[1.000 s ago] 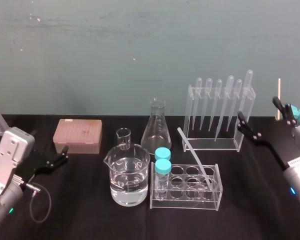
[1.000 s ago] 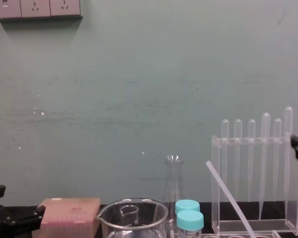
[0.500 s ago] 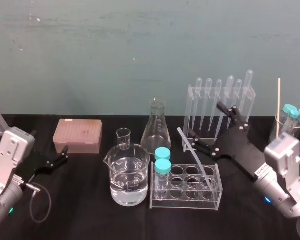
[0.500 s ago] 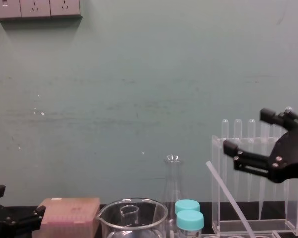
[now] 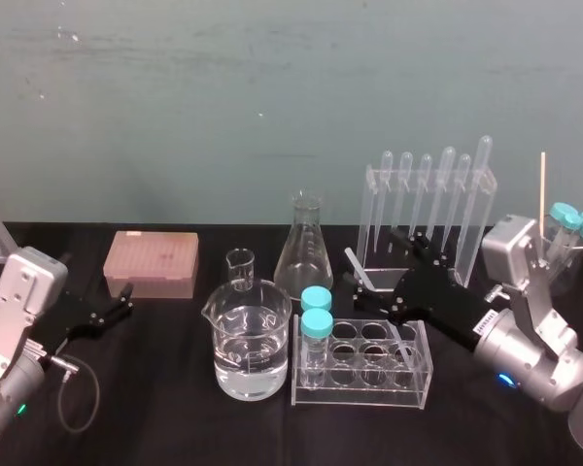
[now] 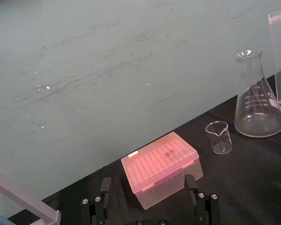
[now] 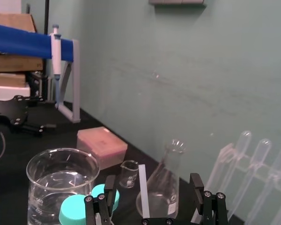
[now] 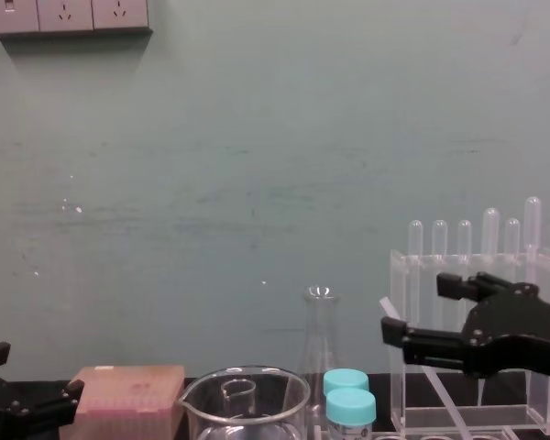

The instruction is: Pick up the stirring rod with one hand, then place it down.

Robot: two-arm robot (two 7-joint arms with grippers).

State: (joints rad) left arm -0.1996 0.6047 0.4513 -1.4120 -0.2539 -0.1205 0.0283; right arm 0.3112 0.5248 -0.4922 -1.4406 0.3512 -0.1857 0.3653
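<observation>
In the head view the right tool [image 5: 372,260], earlier up by the six clear pipettes [image 5: 426,194], is now sitting lower, fingers spread wide about the thin translucent stirring rod [image 5: 401,345] leaning in the clear rack [image 5: 360,393] beside two blue-capped vials [image 5: 317,325]; the left tool [image 5: 124,301] is lying parked, fingers apart, on the black table [image 5: 175,417]. In the right wrist view the rod [image 7: 144,190] is standing between the parted fingers [image 7: 195,185], touching neither

A laboratory, by its beaker [image 5: 251,345], conical flask [image 5: 304,248], pipette rack [image 5: 367,231], capped tubes [image 5: 317,324].
</observation>
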